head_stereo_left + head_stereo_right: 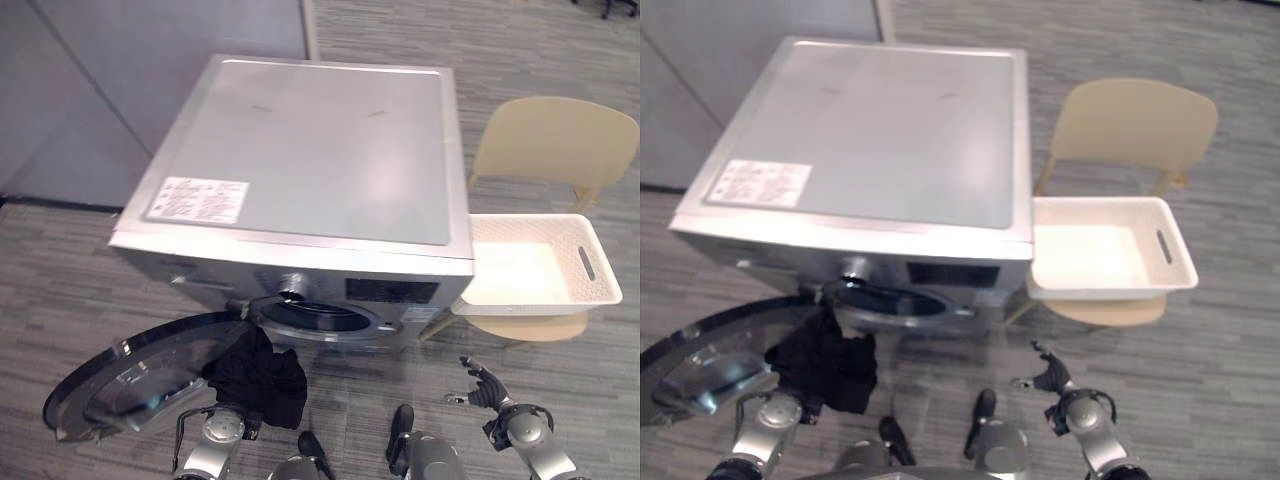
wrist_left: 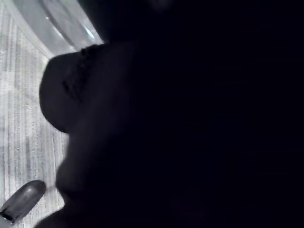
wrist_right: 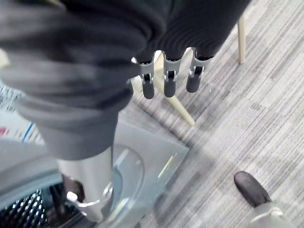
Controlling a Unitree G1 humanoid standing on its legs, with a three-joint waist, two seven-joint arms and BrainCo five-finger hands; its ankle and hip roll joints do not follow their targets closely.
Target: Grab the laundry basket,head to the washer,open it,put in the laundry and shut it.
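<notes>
Grey striped carpet floor, grey partition wall behind. Washer (image 1: 310, 160) stands centre; white label (image 1: 197, 199) at front-left corner of its top, print too small for me to read. Door (image 1: 130, 375) swung open to the left. Black laundry (image 1: 258, 378) hangs just below drum opening; left hand (image 1: 222, 428) grips it, fingers hidden. White laundry basket (image 1: 590, 262) sits on beige chair (image 1: 555, 140), right of washer. Right hand (image 1: 486, 385) low, fingers relaxed, holding nothing.
</notes>
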